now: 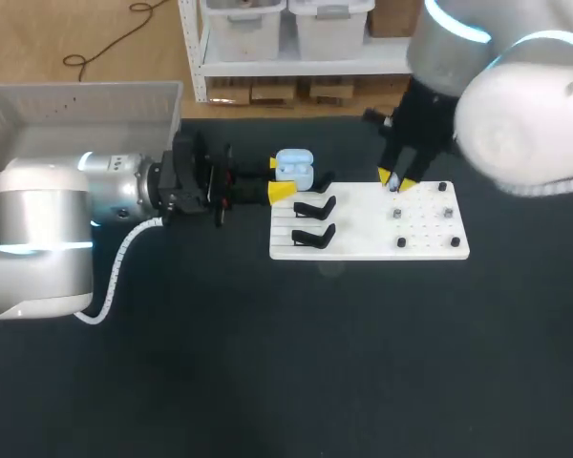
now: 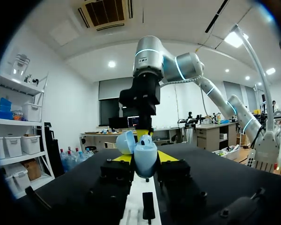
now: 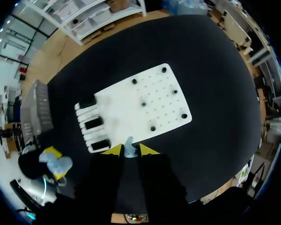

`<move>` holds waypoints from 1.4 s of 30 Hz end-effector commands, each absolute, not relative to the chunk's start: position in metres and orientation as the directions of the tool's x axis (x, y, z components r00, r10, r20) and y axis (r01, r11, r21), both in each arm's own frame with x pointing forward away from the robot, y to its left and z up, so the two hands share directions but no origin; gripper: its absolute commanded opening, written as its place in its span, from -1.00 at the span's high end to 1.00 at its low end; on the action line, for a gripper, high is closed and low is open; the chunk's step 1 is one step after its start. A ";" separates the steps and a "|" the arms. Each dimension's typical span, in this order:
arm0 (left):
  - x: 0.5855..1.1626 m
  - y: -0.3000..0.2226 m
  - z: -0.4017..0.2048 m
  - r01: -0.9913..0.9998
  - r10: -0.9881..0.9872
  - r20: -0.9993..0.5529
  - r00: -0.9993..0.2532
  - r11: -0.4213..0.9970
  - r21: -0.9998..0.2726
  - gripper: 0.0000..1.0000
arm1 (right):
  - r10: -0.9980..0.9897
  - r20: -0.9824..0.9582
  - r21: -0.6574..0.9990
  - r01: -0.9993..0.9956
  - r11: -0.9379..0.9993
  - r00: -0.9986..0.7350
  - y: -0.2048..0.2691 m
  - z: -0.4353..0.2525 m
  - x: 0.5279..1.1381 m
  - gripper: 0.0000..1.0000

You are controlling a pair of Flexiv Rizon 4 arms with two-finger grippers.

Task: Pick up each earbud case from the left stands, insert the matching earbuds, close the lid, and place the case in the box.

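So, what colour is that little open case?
Pale blue. The case shows best in the left wrist view, close up.

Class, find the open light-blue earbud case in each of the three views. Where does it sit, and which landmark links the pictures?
Head view: the earbud case, lid open, sits in the left gripper by the far stand-end corner of the white board.
Left wrist view: the case is between that gripper's own yellow tips, with the board beneath.
Right wrist view: the case is off the board's stand end, between the other arm's yellow tips.
Shared landmark: the white board.
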State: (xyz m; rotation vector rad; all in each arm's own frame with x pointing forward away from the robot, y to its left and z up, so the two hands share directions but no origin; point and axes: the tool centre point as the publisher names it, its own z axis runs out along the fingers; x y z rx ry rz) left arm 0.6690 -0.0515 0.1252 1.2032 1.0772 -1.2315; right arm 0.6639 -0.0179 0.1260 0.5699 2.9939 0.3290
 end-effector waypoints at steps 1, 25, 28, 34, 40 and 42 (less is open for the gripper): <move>0.669 -0.052 0.125 0.997 -0.088 -0.994 0.063 -0.038 0.066 1.00 | 0.300 -0.028 0.273 0.281 0.920 -0.954 -0.024 0.170 0.649 1.00; 0.669 -0.052 0.125 0.997 -0.088 -0.994 0.063 -0.038 0.066 1.00 | -0.124 -0.046 0.111 -0.128 0.985 -0.991 0.050 0.198 0.646 1.00; 0.669 -0.052 0.125 0.997 -0.088 -0.994 0.063 -0.038 0.066 1.00 | -0.124 -0.046 0.111 -0.128 0.985 -0.991 0.050 0.198 0.646 1.00; 0.669 -0.052 0.125 0.997 -0.088 -0.994 0.063 -0.038 0.066 1.00 | -0.124 -0.046 0.111 -0.128 0.985 -0.991 0.050 0.198 0.646 1.00; 0.669 -0.052 0.125 0.997 -0.088 -0.994 0.063 -0.038 0.066 1.00 | -0.235 -0.040 0.115 -0.238 0.964 -0.971 0.063 0.205 0.650 1.00; 0.669 -0.052 0.125 0.997 -0.088 -0.994 0.063 -0.038 0.066 1.00 | -0.282 -0.035 0.136 -0.284 0.949 -0.959 0.068 0.206 0.651 1.00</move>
